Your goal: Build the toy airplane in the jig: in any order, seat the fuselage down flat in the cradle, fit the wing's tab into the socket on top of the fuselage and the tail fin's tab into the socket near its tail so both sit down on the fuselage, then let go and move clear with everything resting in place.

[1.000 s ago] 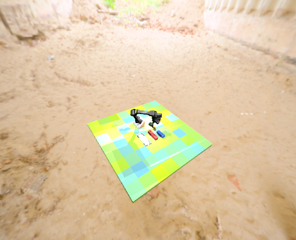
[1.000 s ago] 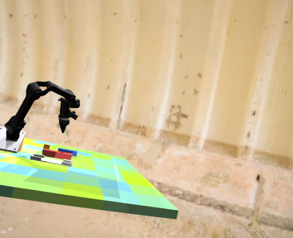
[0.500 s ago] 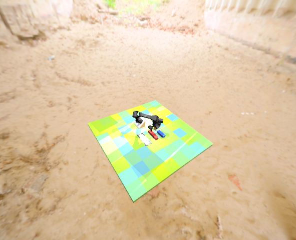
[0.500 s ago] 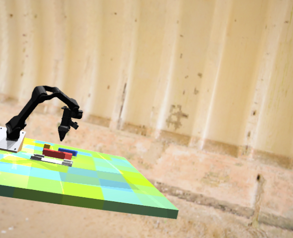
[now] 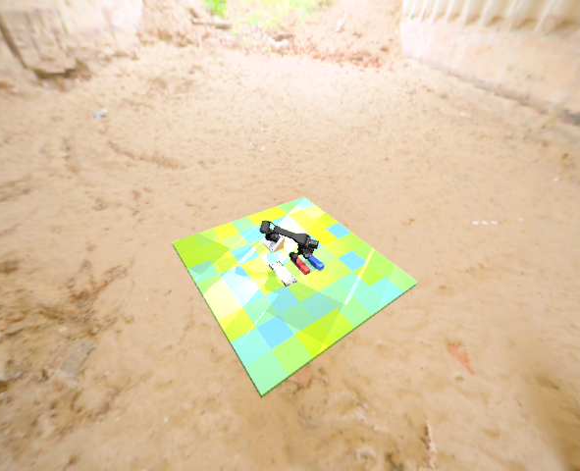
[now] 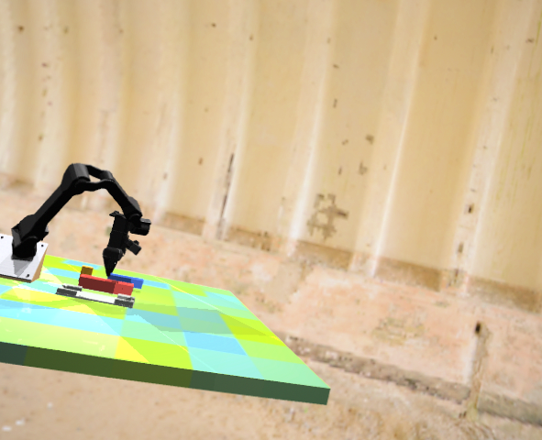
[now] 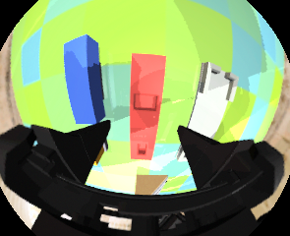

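The red fuselage [image 5: 303, 268] [image 6: 97, 282] [image 7: 146, 81] lies beside the jig, with a larger socket and a smaller one nearer the arm's base on its top. The white and grey jig [image 5: 283, 274] [image 6: 97, 297] [image 7: 210, 110] has an empty cradle. The blue wing [image 5: 316, 262] [image 6: 131, 280] [image 7: 78, 84] lies on the fuselage's other side. The small orange tail fin [image 6: 86, 270] [image 7: 99, 155] is partly hidden behind a finger in the wrist view. My gripper [image 6: 109, 274] [image 7: 145, 126] is open and empty, pointing down over the fuselage, its fingers appearing on either side of it.
The arm's white base plate [image 5: 271, 244] [image 6: 5, 258] stands on the multicoloured board [image 5: 280, 332] [image 6: 214, 331], behind the parts. The wing and jig lie close to the fuselage on opposite sides. The board's edge drops off beyond the jig in the exterior view.
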`<control>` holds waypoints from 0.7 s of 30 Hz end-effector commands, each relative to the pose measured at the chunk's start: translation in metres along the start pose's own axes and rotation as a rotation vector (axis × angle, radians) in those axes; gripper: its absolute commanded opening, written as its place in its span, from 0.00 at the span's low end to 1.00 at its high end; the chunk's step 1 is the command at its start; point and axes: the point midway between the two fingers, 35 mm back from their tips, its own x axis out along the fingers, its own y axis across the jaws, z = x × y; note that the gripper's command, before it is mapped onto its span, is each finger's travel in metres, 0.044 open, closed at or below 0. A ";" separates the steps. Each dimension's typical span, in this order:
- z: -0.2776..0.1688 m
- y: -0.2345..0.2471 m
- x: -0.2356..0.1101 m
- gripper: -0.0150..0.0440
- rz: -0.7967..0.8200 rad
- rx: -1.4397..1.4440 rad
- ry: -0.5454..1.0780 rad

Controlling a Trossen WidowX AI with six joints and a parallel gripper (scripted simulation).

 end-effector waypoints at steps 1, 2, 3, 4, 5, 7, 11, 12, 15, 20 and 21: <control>-0.001 0.001 0.006 1.00 -0.007 -0.009 0.000; -0.001 0.001 0.008 1.00 -0.007 -0.009 0.000; 0.000 0.001 0.009 1.00 -0.006 -0.009 0.000; 0.000 0.001 0.011 1.00 -0.006 -0.009 0.000; 0.000 0.001 0.012 1.00 -0.006 -0.009 0.000; 0.000 0.001 0.016 1.00 -0.006 -0.009 0.000; 0.000 0.001 0.022 1.00 -0.006 -0.009 0.000; 0.000 0.001 0.024 1.00 -0.006 -0.009 0.000; 0.000 0.001 0.028 1.00 -0.007 -0.009 0.000; 0.000 0.001 0.036 1.00 -0.007 -0.009 0.000; 0.000 0.001 0.038 1.00 -0.007 -0.009 0.000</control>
